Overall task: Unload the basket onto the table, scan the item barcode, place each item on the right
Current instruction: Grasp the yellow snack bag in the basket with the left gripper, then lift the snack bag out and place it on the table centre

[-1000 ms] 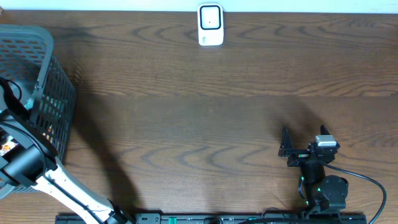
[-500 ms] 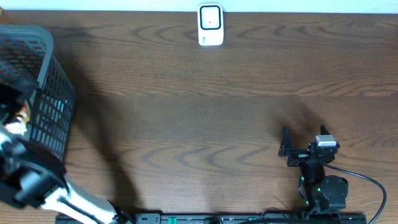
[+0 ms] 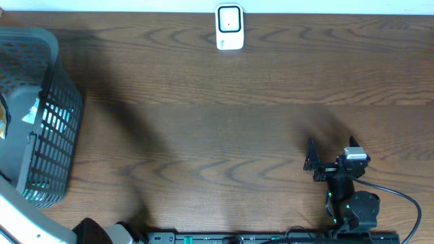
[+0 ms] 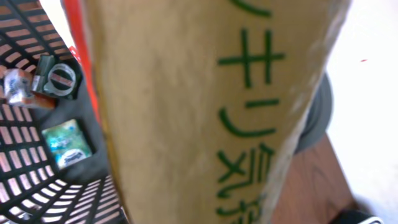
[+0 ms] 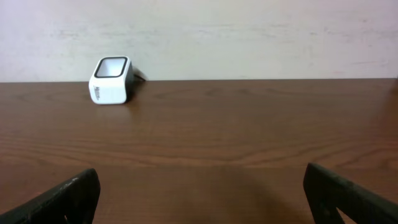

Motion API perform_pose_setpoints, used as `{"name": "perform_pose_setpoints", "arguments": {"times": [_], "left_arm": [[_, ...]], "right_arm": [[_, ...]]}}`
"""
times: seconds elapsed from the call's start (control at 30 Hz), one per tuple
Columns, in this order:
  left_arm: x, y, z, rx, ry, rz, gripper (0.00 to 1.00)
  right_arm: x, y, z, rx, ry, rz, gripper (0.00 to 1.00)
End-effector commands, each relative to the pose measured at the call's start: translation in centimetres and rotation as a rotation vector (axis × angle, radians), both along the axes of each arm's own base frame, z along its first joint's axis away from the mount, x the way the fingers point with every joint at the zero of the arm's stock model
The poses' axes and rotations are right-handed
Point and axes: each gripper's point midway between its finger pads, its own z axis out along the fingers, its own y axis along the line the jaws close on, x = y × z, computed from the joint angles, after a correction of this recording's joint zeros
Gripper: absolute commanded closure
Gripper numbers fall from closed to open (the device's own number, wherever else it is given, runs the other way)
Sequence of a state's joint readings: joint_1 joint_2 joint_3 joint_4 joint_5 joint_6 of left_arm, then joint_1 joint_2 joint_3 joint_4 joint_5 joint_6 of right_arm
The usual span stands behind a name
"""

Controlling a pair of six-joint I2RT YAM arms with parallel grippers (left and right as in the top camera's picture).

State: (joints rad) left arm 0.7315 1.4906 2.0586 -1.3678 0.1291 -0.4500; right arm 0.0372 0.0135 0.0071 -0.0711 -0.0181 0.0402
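Left arm (image 3: 20, 229) lifted above basket (image 3: 54, 135), gripping packet (image 4: 186, 112)

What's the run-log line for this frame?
left hand: shut on tan packet, over basket | right hand: open, empty | scanner: nothing in front of it | scan: not yet done

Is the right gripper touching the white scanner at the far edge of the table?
Apart. The overhead view shows the right gripper near the front edge and the scanner at the far edge, with a wide stretch of bare table between them.
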Motion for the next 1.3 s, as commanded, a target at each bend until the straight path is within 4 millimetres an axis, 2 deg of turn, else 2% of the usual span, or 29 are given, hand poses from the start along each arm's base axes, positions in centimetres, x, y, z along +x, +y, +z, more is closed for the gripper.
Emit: {"name": "perform_pose_setpoints", "arguments": {"times": [0.0,0.2,0.37,0.43,0.53,0.6,0.67,0.77,0.83,0.97,1.0,1.13,1.27], "left_arm": [[1.1,-1.4,1.7,-0.031,-0.108,-0.051,0.92],[4.1,-4.5,4.0,0.002,-0.241,-0.372,0.92],[4.6,-5.4,4.5,-0.005,-0.278,-0.438,0.93],[4.9,-6.4,4.8,-0.025,-0.301,-0.494,0.93],[5.3,-10.1,6.2,-0.027,-0.401,-0.749,0.93],[5.3,-14.3,7.7,-0.037,-0.512,-0.99,0.93],[5.1,-16.8,7.7,-0.061,-0.533,-1.097,0.93],[5.1,-19.9,6.7,-0.088,-0.499,-1.208,0.93],[5.4,-21.9,5.2,-0.106,-0.441,-1.261,0.93],[5.9,-25.8,1.9,-0.138,-0.304,-1.372,0.92],[5.9,-27.8,0.1,-0.155,-0.234,-1.426,0.93],[5.5,-31.8,-3.3,-0.183,-0.09,-1.532,0.92],[5.1,-34.4,-6.2,-0.183,0.06,-1.557,0.93]], "right_arm": [[0.0,0.2,-0.2,-0.012,0.005,0.007,0.01],[0.0,0.2,-0.2,-0.012,0.005,0.007,0.01],[0.0,0.2,-0.2,-0.012,0.005,0.007,0.01],[0.0,0.2,-0.2,-0.012,0.005,0.007,0.01],[0.0,0.2,-0.2,-0.012,0.005,0.007,0.01],[0.0,0.2,-0.2,-0.012,0.005,0.007,0.01],[0.0,0.2,-0.2,-0.012,0.005,0.007,0.01],[0.0,0.2,-0.2,-0.012,0.005,0.007,0.01],[0.0,0.2,-0.2,-0.012,0.005,0.007,0.01],[0.0,0.2,-0.2,-0.012,0.005,0.007,0.01],[0.0,0.2,-0.2,-0.012,0.005,0.007,0.01],[0.0,0.2,-0.2,-0.012,0.005,0.007,0.01],[0.0,0.2,-0.2,-0.012,0.005,0.007,0.01]]}}
